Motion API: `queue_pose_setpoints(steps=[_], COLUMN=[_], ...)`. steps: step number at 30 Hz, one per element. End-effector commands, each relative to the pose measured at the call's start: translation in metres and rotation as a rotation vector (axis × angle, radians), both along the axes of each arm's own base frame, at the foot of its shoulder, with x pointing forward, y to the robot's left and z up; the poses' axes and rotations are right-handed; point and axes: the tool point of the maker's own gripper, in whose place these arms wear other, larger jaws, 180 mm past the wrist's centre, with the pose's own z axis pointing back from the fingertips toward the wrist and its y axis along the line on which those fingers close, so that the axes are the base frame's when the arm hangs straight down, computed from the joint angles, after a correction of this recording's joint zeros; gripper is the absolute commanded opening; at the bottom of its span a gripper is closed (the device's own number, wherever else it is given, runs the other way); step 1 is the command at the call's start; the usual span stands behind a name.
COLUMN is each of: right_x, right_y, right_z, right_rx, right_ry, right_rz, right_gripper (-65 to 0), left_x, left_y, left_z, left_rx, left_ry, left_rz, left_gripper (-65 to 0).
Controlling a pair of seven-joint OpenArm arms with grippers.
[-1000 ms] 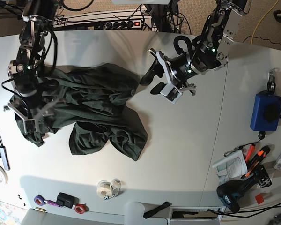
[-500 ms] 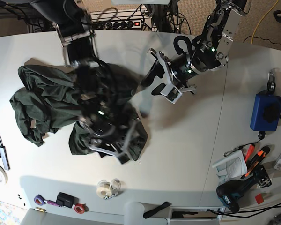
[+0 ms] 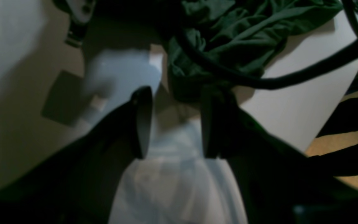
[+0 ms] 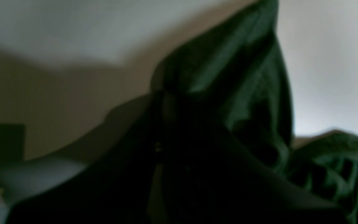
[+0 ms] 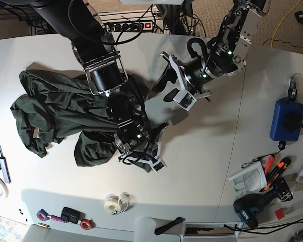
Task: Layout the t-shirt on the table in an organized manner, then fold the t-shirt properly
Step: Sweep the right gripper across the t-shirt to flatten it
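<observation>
Right gripper (image 5: 150, 151) clenched on shirt (image 5: 55, 113) hem: pull slowly outward; left gripper (image 5: 178, 85) released, hovering w/o load.

The right gripper (image 5: 154, 151) seems buried in the t-shirt (image 5: 55, 113), its jaws lost in blurred darkness.

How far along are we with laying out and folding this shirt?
Early. Nothing looks done: the t-shirt lies crumpled in a heap on the table, sleeves and body bunched. In hand: the right pincer is down at the heap's lower edge, with cloth pressed against it in its wrist view; whether it has a grip is unclear. The left pincer hangs open, apart from the cloth. Spreading flat and every fold remain.
</observation>
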Motion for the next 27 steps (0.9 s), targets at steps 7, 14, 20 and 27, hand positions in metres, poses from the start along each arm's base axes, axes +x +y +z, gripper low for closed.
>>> queue_pose_setpoints(steps=[7, 14, 20, 27], right_x=[0.031, 0.018, -0.014, -0.047], right_y=[-0.016, -0.074, -0.135, -0.212], right_z=[0.093, 0.172, 0.145, 0.153], right_rx=[0.003, -0.082, -0.168, -0.230], right_ry=[-0.242, -0.488, -0.456, -0.514], right_rz=[-0.091, -0.214, -0.325, -0.458], right_gripper=[-65.0, -65.0, -65.0, -65.0], left_x=[0.005, 0.005, 0.005, 0.005], left_y=[-0.002, -0.002, -0.002, -0.003], left_z=[0.014, 0.014, 0.014, 0.015], left_rx=[-0.035, -0.035, -0.035, -0.036], left_ry=[-0.043, -0.043, -0.043, -0.044], left_rz=[0.001, 0.001, 0.000, -0.003], left_gripper=[-38.8, -38.8, -38.8, -38.8])
